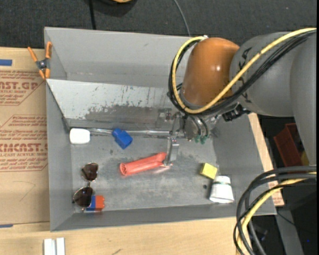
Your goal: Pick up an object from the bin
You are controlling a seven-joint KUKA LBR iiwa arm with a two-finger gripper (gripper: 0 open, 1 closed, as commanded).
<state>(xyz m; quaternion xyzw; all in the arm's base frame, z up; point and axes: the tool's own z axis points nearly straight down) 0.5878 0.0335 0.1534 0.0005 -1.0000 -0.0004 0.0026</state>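
Scuffed grey bin [111,54] — gripper [170,157] at right end of red tube [141,167].

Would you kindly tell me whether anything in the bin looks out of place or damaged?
Nothing looks damaged or spilled. The dark sunglasses lie tucked into the lower-left corner, touching a small blue-and-orange piece; the other things lie loose and apart.

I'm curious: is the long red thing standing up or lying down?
Lying down. The long red thing stretches flat along the bin floor.
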